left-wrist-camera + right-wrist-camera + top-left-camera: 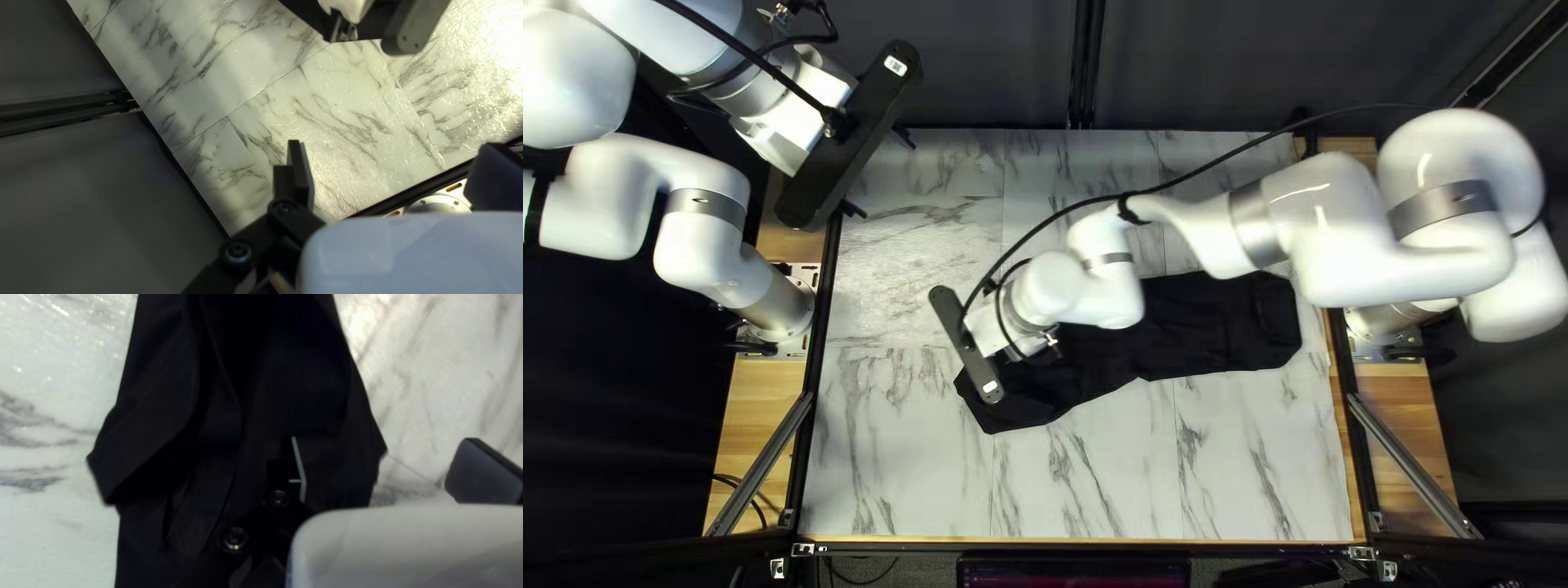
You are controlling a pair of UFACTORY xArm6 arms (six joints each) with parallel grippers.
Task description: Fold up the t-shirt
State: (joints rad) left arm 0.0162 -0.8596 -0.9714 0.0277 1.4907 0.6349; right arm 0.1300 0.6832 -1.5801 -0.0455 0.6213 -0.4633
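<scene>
Where right claw (989, 330) gapes, black t-shirt (1220, 338) lies partly beneath.

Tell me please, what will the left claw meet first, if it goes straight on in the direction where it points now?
The left claw would probably meet the marble-patterned tabletop first; how far ahead it lies is unclear from the left wrist view.

T-shirt (1220, 327): matt black cloth, creased. Tabletop (899, 457): smooth, veined like marble, glossy where light strikes. Right arm (1356, 261) and left arm (703, 245): glossy white, with grey metal bands (1443, 209). Side boards (757, 397): grained wood. Curtain (1231, 65): matt, probably cloth, though dimness limits certainty.
</scene>
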